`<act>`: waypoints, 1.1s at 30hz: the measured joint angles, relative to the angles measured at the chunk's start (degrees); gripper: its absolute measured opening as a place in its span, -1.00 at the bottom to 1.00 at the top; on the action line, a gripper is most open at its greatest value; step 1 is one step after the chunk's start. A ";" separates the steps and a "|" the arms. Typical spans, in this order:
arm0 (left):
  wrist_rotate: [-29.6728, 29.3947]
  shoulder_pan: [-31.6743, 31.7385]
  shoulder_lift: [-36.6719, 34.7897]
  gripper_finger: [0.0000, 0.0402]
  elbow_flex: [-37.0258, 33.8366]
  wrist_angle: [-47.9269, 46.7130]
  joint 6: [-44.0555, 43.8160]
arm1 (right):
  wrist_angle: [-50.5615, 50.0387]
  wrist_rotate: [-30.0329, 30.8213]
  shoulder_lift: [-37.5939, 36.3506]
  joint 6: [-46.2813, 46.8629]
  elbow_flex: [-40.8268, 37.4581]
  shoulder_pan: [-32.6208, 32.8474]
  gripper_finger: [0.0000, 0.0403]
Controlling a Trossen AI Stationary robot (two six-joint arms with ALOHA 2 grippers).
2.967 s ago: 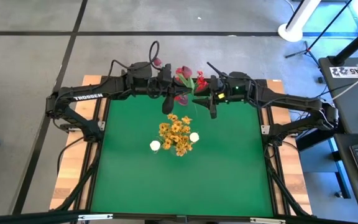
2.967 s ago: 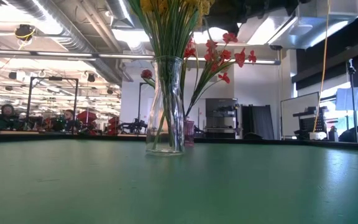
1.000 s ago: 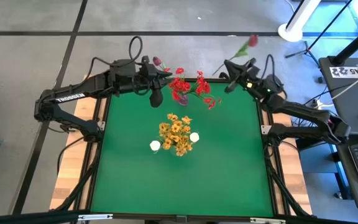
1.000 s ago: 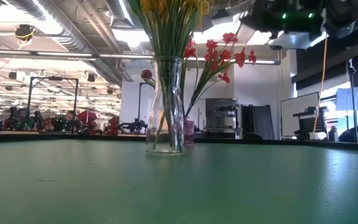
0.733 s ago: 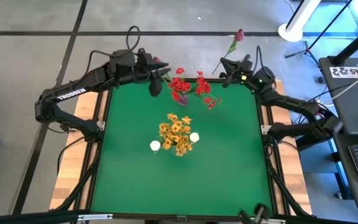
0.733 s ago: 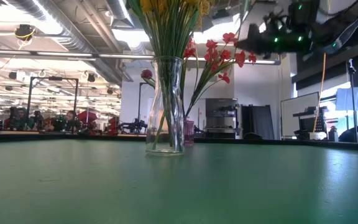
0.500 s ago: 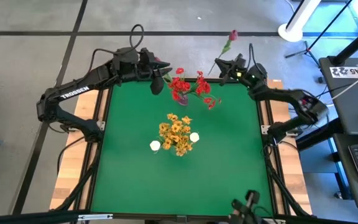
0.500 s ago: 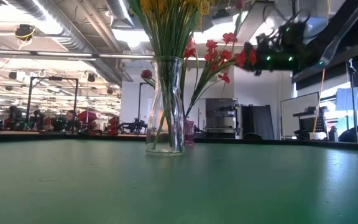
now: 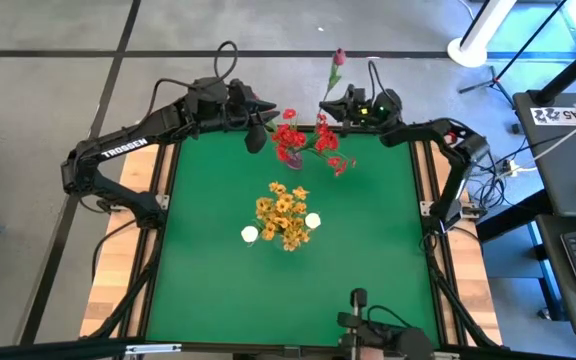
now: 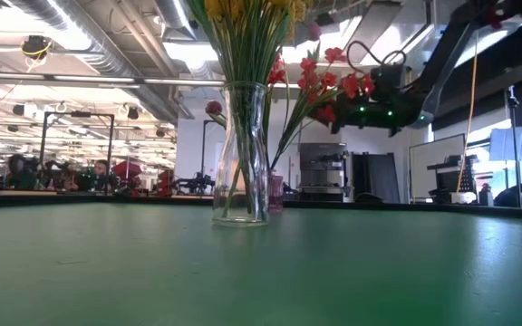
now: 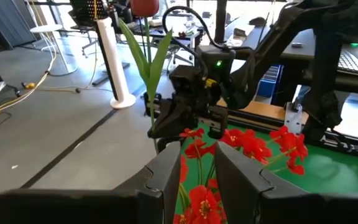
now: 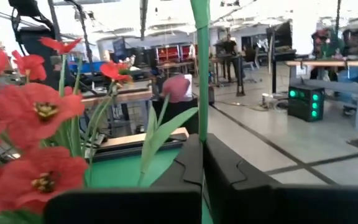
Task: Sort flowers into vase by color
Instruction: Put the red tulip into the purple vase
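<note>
A clear glass vase (image 10: 240,154) at the table's middle holds yellow flowers (image 9: 284,214) and two white buds (image 9: 249,234). Behind it, by the far edge, a small purple vase (image 10: 275,192) holds red flowers (image 9: 308,140) and a maroon bud (image 10: 213,108). My right gripper (image 9: 325,107) is over the far edge just right of the red flowers, shut on a maroon tulip (image 9: 339,57). My left gripper (image 9: 255,135) hangs left of the red flowers, fingers a little apart (image 11: 199,163), touching nothing that I can see. My right gripper pinches the tulip's green stem (image 12: 202,118) between its two fingers, well below the bud (image 11: 144,6) and its long leaves (image 11: 138,53). The fingers lie across the stem. The tulip is lifted clear and stands nearly upright above the gripper.
Green mat (image 9: 358,250) lies bare around the glass vase on the left, right and near sides. A dark piece of gear (image 9: 360,320) shows at the near edge. Wooden side rails (image 9: 118,280) flank the mat. People sit in the room beyond the table (image 10: 12,167).
My right gripper has carried the tulip along the far edge toward the table's left, from off the far right corner to right beside the red flowers, and lower. The tulip, which leaned outward to the right, now stands nearly upright. A dark object has come in at the near edge.
</note>
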 joint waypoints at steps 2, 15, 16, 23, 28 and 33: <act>0.01 -0.02 0.00 -0.52 0.00 -0.09 0.00 | 1.88 -0.21 1.49 0.12 0.64 0.53 -1.00; -0.03 0.00 0.00 -0.52 0.00 -1.06 -0.17 | 3.44 -1.00 6.99 -1.36 4.85 7.13 -1.00; -0.03 0.00 0.00 -0.52 0.00 -1.07 -0.20 | 3.22 -1.05 7.01 -1.38 4.87 7.59 -1.00; -0.07 0.00 0.00 -0.52 0.00 -1.34 -0.37 | 1.02 -1.04 7.01 -3.77 5.05 9.40 -1.00; -0.08 -0.02 0.00 -0.52 0.00 -1.84 -0.39 | -2.76 -0.95 7.01 -5.68 5.05 9.20 -1.00; -0.09 0.00 0.00 -0.52 0.00 -1.94 -0.42 | -3.45 -0.94 7.03 -5.97 5.03 9.20 -1.00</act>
